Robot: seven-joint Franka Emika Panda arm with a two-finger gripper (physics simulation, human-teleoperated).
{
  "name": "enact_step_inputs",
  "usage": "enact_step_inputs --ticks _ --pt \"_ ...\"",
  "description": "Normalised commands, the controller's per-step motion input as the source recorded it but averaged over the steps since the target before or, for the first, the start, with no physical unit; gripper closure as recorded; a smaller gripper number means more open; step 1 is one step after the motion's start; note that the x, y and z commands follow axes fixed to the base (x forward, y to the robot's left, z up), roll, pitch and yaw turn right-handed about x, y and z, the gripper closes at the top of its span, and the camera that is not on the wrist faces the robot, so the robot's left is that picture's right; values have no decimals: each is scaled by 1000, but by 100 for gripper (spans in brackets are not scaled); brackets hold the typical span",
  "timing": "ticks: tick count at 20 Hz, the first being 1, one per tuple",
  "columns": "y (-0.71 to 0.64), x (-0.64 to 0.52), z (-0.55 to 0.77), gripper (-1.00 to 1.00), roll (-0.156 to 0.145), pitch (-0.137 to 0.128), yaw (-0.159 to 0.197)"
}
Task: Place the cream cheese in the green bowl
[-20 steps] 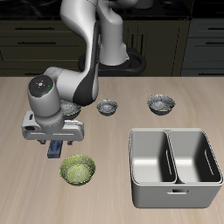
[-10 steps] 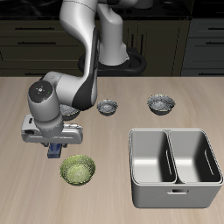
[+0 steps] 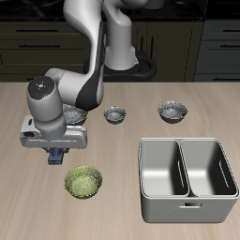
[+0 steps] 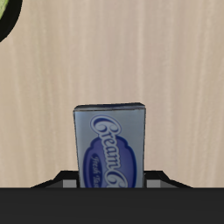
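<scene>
The cream cheese (image 3: 60,156), a small grey-blue box with a darker blue label, sits between my fingers just above the table; the wrist view shows it close up (image 4: 109,144). My gripper (image 3: 58,154) is shut on it. The green bowl (image 3: 83,182), yellow-green with a patterned inside, stands on the table close by, nearer the front edge than the gripper. Only a sliver of its rim (image 4: 4,17) shows in the wrist view. Part of the box is hidden by the gripper body.
Three small grey metallic bowls stand farther back: one (image 3: 75,115) partly behind my arm, one (image 3: 114,114) mid-table, one (image 3: 172,112) beyond. A grey two-compartment bin (image 3: 186,178) stands beside the green bowl near the front edge.
The gripper dipped slightly, then rose a little with the cream cheese between its fingers. The bowls and bin have not moved.
</scene>
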Motion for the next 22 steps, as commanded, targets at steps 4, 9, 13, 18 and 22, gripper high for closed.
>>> enact_step_inputs --ticks 4,9,13,18,22 --pt "29 1 332 100 -21 -42 1" --pt "15 -64 332 100 -30 -48 -4" --pt "46 -64 582 100 -49 -72 -6" --pt "127 57 431 100 -7 -62 22" --pt "80 49 253 100 0 -36 5"
